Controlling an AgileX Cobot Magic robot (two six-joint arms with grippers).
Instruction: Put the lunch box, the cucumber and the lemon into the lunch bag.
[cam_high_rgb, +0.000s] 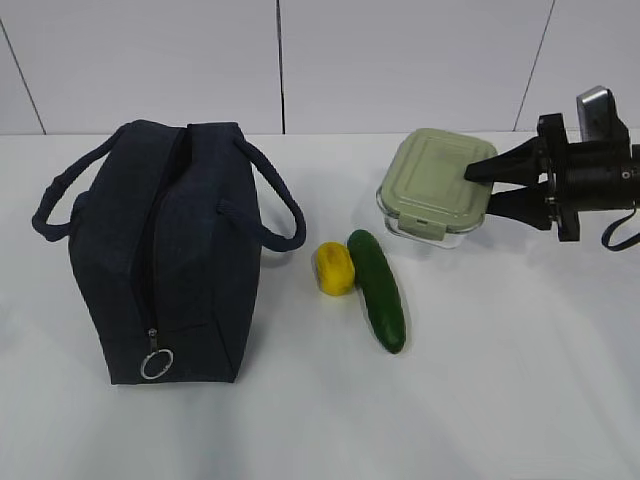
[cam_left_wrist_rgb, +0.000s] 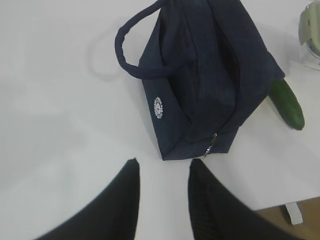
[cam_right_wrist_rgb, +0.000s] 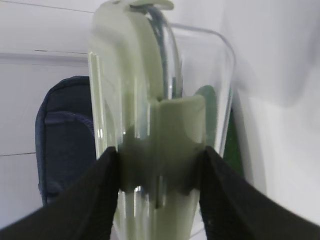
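**Right claw pinches the lunch box; bag waits at left**

In the exterior view the lunch bag (cam_high_rgb: 165, 250) stands left on the table (cam_high_rgb: 480, 400), the lemon (cam_high_rgb: 334, 268) and cucumber (cam_high_rgb: 377, 290) touching at centre. At right, the right claw (cam_high_rgb: 495, 190) clamps the lunch box (cam_high_rgb: 435, 185). The right wrist view also shows both fingers (cam_right_wrist_rgb: 80, 200) pressed against its sides. Only the left wrist view shows the left claw (cam_left_wrist_rgb: 162, 172), spread and empty, near the bag's logo (cam_left_wrist_rgb: 159, 107).
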